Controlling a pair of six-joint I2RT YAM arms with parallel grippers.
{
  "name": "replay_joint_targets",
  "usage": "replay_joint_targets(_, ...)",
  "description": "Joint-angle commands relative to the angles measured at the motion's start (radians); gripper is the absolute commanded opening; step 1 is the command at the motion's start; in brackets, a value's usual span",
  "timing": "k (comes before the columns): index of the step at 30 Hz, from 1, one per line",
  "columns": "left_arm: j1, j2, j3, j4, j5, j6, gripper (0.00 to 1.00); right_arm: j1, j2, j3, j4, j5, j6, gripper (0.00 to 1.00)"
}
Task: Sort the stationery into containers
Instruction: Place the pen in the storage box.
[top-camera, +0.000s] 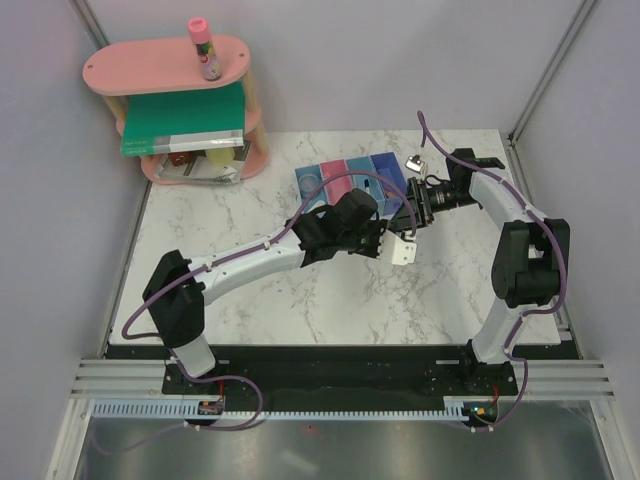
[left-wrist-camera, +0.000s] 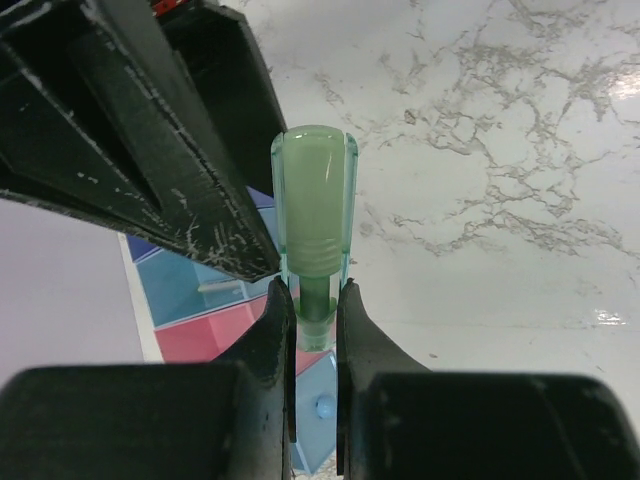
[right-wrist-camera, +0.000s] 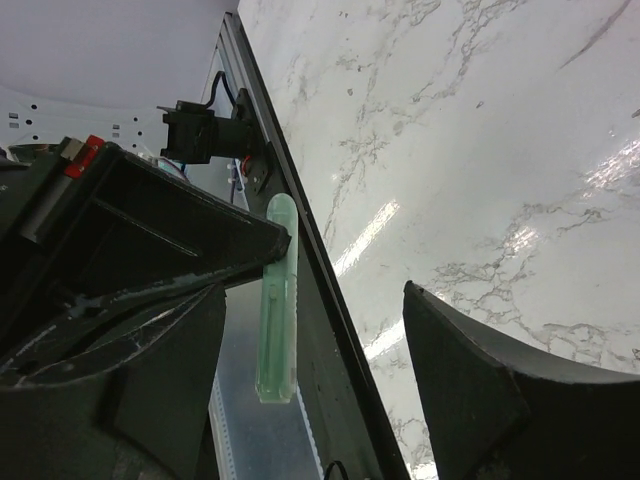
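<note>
Left claw (left-wrist-camera: 315, 300): pinching translucent green stick (left-wrist-camera: 315, 200) above marble bench (left-wrist-camera: 500, 150). Right claw (right-wrist-camera: 315, 330): spread wide, alongside. Bins (top-camera: 350, 178): near both.

High above and behind the near edge, the top camera looks down on the whole marble bench (top-camera: 300, 310), with the shelf (top-camera: 165, 70) at rear left. The left wrist camera stares close along its jaws at a green stick (left-wrist-camera: 315, 200), bins (left-wrist-camera: 190, 290) beneath. The right wrist camera, rolled sideways, catches the same stick (right-wrist-camera: 278, 310) and bench (right-wrist-camera: 450, 150) close up.
</note>
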Motion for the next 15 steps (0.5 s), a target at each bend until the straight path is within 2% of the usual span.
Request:
replay_joint_targets(1, -0.014, -0.022, -0.006, 0.035, 0.015, 0.080, 0.02, 0.008, -0.044, 0.004, -0.005, -0.015, -0.034, 0.76)
replay_joint_targets(3, -0.014, -0.016, -0.011, 0.035, 0.007, 0.084, 0.02, 0.010, -0.049, 0.003, -0.005, -0.012, -0.035, 0.70)
replay_joint_targets(4, -0.014, -0.016, -0.013, 0.035, 0.008, 0.086, 0.02, 0.010, -0.050, 0.000, -0.006, -0.009, -0.035, 0.63)
replay_joint_targets(6, -0.014, -0.016, -0.013, 0.037, 0.007, 0.089, 0.02, 0.009, -0.052, -0.001, -0.020, -0.008, -0.048, 0.59)
replay_joint_targets(15, -0.014, -0.005, -0.011, 0.049, 0.002, 0.109, 0.02, 0.024, -0.067, -0.008, -0.057, 0.011, -0.083, 0.58)
